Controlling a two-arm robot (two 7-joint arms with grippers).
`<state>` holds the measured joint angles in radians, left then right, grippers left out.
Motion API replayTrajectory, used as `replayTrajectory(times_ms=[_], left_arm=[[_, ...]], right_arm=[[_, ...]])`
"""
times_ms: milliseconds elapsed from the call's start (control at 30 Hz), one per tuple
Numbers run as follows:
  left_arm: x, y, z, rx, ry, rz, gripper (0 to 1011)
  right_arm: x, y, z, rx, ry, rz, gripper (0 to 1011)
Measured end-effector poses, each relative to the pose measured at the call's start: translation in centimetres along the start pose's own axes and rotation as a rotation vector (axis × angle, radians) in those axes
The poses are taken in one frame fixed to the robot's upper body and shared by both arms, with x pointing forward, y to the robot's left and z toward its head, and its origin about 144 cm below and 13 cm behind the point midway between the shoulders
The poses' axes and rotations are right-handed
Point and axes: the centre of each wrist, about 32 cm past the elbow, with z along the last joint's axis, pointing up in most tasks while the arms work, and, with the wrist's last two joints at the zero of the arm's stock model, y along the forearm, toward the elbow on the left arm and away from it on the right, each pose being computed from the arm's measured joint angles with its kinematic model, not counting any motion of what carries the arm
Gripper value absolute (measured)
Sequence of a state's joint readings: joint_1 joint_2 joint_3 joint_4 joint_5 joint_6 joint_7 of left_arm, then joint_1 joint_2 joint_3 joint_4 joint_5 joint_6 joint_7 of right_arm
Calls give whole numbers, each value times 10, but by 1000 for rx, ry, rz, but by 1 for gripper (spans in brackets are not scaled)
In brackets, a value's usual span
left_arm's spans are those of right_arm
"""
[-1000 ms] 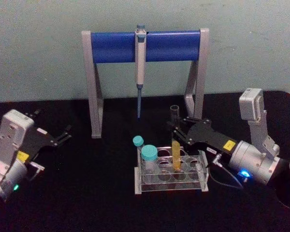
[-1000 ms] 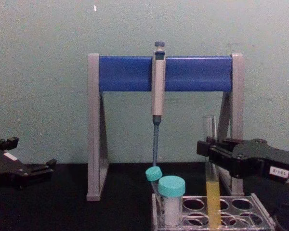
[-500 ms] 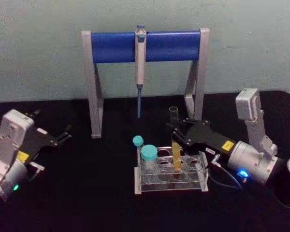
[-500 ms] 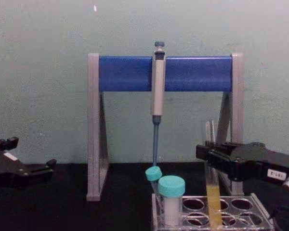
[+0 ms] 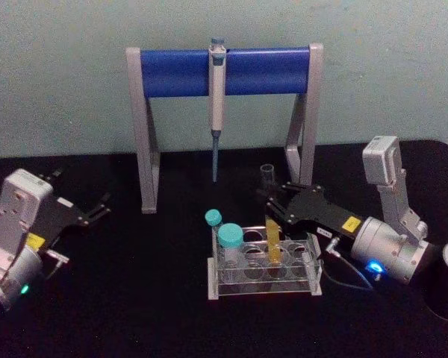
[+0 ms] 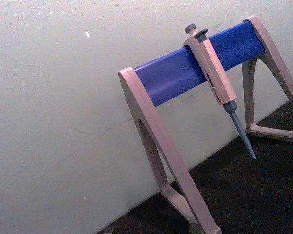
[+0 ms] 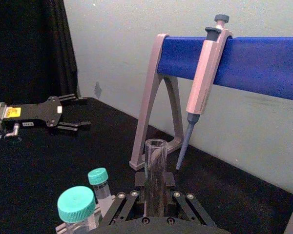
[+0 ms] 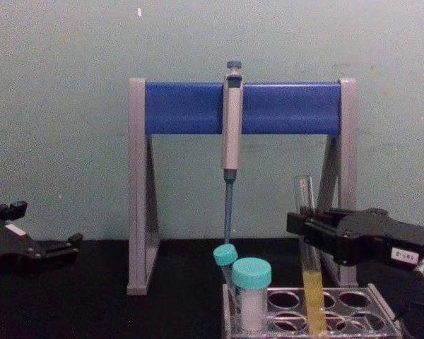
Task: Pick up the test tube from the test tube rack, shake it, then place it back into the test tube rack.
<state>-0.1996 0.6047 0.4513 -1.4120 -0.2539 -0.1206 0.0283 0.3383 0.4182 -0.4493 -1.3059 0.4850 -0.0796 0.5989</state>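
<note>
Under everything, table: black, and it carries all that follows.
Pipette stand: grey legs and a blue bar at the back of the table, with a pipette hanging from the middle of the bar.
Right pincer: reaches in from the right and is closed on the clear upper part of the test tube, above the liquid. The stand's right leg is close behind it, so travel is best kept vertical and never backward.
Left pincer: parked at the table's left, fingers apart, holding nothing, well away from the work.
Test tube rack: low, clear and light-looking. It would likely drag or tip if the tube pressed sideways on a hole's edge.
Test tube: lower end is down in a hole about midway along the rack. Yellow liquid fills the lower part, the mouth is open, and it leans slightly leftward in the chest view. Whether it is leaving or settling cannot be told. Either way, straighten it, move slowly along the hole's axis, and keep the mouth up.
Capped tubes: a wide teal-capped one and a thin one stand in the rack's left holes, near the tube but apart from it. Keep the fingers off them.
</note>
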Motion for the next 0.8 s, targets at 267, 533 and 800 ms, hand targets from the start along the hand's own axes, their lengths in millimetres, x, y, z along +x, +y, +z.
replayTrajectory(times_ms=[267, 533, 800], left_arm=[[0, 0, 0, 0, 0, 0, 1001], [0, 0, 0, 0, 0, 0, 1001], [0, 0, 0, 0, 0, 0, 1001]], right_arm=[[0, 0, 0, 1, 0, 0, 232], [0, 0, 0, 2, 0, 0, 232], [0, 0, 0, 2, 1, 0, 384]])
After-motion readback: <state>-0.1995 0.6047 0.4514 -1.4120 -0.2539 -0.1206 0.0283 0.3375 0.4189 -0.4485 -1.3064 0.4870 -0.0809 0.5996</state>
